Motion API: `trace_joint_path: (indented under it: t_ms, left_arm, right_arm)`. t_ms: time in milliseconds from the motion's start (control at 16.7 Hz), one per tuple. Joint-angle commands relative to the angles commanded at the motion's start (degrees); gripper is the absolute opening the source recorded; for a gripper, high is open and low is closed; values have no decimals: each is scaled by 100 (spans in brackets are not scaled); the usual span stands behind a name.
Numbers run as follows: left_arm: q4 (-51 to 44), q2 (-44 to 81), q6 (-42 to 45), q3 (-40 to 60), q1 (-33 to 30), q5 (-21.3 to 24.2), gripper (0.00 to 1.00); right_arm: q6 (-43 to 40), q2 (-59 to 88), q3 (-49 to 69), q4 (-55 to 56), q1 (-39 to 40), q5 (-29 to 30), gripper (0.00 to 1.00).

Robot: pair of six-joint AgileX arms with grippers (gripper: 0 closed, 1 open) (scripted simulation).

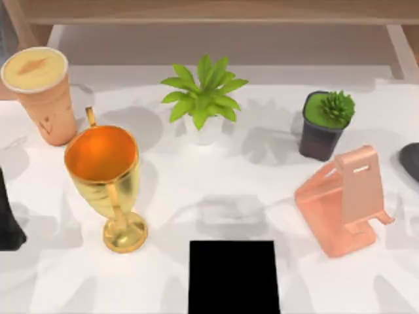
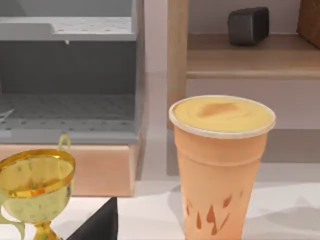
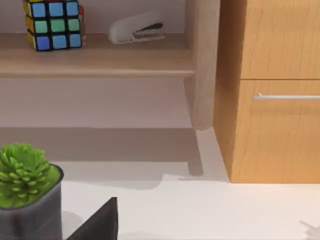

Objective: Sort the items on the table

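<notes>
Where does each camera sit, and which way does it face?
Top view: above the table, facing down; left arm at left edge.
Left wrist view: low, facing tan cup and gold goblet, shared with top; left end effector partly seen.
Right wrist view: low, facing cabinet; shares potted succulent with top; right end effector partly seen.

My left arm [image 1: 8,216] sits at the table's left edge, my right arm [image 1: 411,160] at its right edge.

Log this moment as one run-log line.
left arm: parked at table's left edge | right arm: at right edge | tan cup with creamy top: upright, back-left, untouched | gold goblet: upright beside it
</notes>
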Motion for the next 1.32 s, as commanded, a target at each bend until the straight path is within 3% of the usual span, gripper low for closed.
trace_joint_path:
  t_ms: [240,480,1320]
  left_arm:
    - [0,0,0,0,0,0,100]
    - [0,0,0,0,0,0,100]
    - [0,0,0,0,0,0,100]
  right_arm:
    - [-59,176,166,-134,-1,0,100]
    - [-396,1263,1111,-887,-9,3,100]
    - [-2509,9140,7264,-5375,-109,66,100]
